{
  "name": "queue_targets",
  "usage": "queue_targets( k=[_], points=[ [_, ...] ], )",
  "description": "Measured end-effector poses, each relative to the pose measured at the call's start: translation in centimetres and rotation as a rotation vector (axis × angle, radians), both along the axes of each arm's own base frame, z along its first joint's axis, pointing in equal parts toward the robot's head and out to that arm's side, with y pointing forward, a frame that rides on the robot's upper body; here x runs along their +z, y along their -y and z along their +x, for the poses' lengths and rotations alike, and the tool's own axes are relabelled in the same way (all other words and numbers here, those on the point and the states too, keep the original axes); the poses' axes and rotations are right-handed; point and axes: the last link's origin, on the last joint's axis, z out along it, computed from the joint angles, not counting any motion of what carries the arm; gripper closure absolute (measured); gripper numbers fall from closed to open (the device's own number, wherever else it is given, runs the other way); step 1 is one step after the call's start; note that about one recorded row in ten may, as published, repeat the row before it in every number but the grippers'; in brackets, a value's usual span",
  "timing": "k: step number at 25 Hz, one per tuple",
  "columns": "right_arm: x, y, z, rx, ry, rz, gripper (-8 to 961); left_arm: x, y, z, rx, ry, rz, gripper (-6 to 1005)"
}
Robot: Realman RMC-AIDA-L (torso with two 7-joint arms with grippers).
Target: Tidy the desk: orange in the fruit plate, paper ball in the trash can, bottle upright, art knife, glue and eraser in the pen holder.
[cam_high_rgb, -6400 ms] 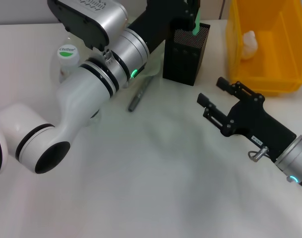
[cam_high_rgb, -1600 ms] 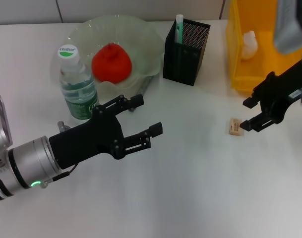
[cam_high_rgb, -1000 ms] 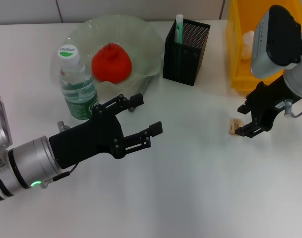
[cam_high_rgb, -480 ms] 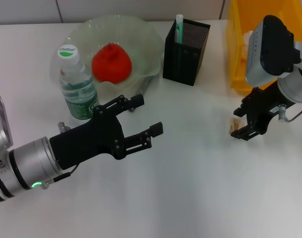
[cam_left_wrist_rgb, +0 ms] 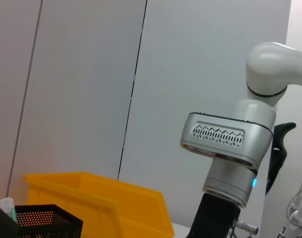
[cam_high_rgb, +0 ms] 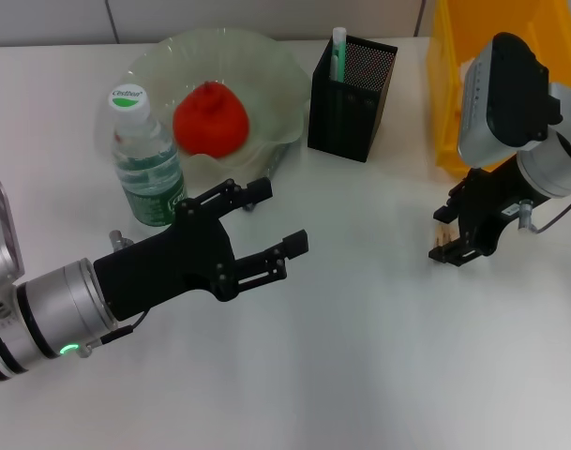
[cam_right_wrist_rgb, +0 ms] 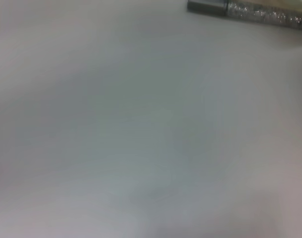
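The right gripper straddles the eraser near the table's right edge, fingers spread (not yet closed); a skewed pinch could flick it away. Left gripper idles open mid-table.

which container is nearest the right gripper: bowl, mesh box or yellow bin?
The yellow trash can, just behind the right gripper; the pen holder and fruit plate sit farther left.

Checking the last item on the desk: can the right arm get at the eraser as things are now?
Probably yes. The right gripper is down at the eraser on bare desk, fingers either side, nothing else between them; most of the eraser is hidden, so the grip itself is unclear.
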Motion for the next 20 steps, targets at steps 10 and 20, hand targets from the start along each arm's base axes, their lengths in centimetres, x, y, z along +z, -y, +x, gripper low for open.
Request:
queue_targets(
  k=[10, 20],
  points=[
    [0.0, -0.1, 0.0, -0.005, -0.006, 0.009, 556, 0.0, -0.1, 0.0, 0.002, 0.002, 0.004, 188],
    [4.4, -1.1, -6.3, -0.009, -0.243, 0.126, 559, 0.1, -0.1, 0.0, 0.003, 0.004, 0.009, 188]
  ],
)
